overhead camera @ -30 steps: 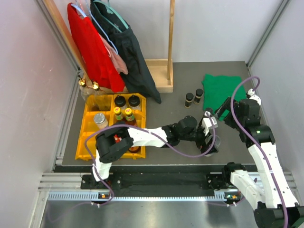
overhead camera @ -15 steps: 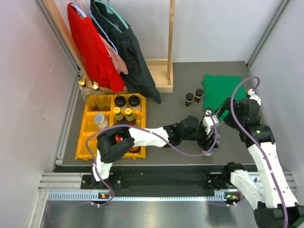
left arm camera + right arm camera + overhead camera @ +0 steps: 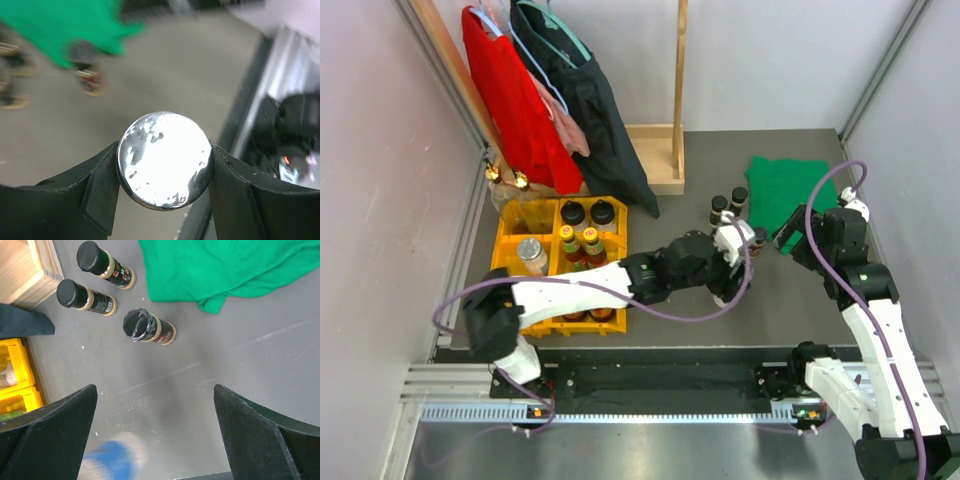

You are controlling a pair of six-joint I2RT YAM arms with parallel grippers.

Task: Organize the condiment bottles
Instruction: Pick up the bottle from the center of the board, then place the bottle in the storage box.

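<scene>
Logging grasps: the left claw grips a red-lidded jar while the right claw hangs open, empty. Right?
No: the left wrist view shows the left claw gripping a shiny silver-lidded canister, not red-lidded. The right claw is open and empty.

1. Yellow compartment tray (image 3: 506, 240): one.
2. Black-capped jar (image 3: 148, 327): five, with three standing loose and two in the tray.
3. Yellow-capped dark sauce bottle (image 3: 567, 238): two.
4. Silver-lidded canister (image 3: 530, 252): two, one in the overhead view and another canister (image 3: 164, 159) filling the left wrist view.
5. Tall clear gold-topped bottle (image 3: 494, 176): two.
6. Green cloth (image 3: 788, 190): one.
7. Hanging garment (image 3: 505, 100): three, one each in red, pink and dark.
8. Wooden rack (image 3: 655, 160): one.
</scene>
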